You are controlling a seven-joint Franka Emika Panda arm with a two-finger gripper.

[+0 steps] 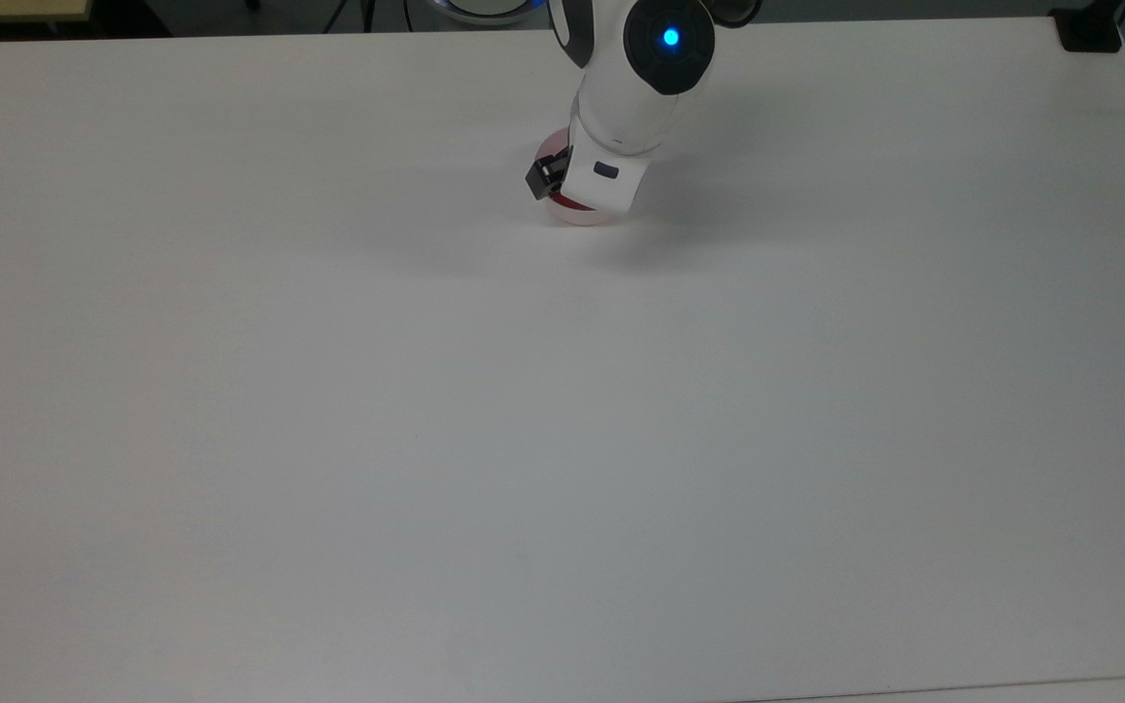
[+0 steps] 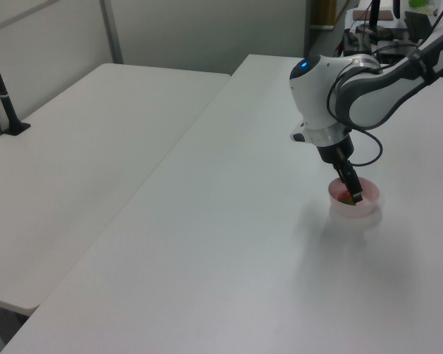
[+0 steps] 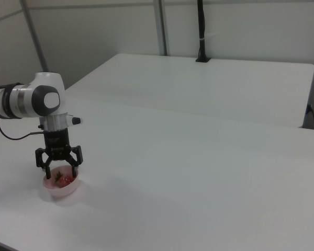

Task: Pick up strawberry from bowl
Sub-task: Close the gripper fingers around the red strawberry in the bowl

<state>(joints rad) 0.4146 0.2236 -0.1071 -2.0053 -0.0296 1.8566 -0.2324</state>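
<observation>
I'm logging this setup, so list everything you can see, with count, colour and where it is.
Bowl: one, pale pink, on the near white table, under the gripper.
Strawberry: one, red with a green top, inside the bowl.
Tables: two, white; the near one carries the bowl, the second stands beside it.
Pole: one, black, upright at the second table's far edge.
Arm: one, white and grey, with a blue light, reaching over the bowl.
Gripper: one, black, open, fingers down at the bowl's rim on either side of the strawberry.
</observation>
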